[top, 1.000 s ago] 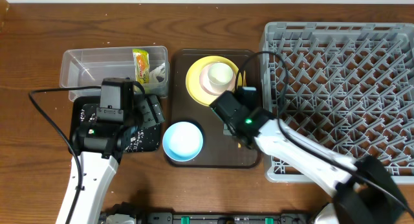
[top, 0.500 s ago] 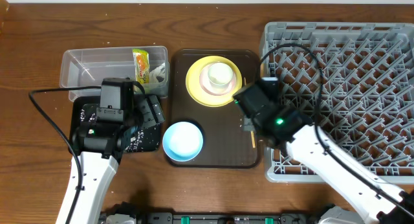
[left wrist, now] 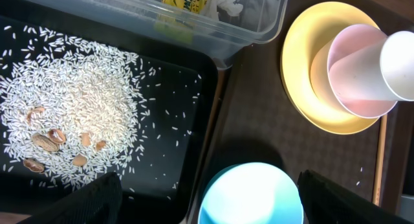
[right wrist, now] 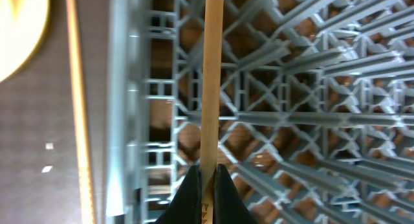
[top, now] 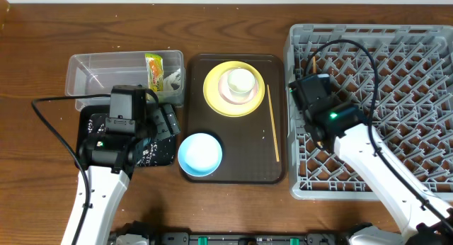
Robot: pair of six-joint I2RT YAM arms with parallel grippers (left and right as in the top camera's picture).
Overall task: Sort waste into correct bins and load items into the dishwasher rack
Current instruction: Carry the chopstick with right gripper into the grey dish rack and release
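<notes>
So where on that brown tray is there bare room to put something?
The bare patch of the brown tray lies below the yellow plate, between the blue bowl and the chopstick along its right side. The grey rack is mostly free past the right arm. The left is crowded: clear tub, black tray and left arm.
</notes>
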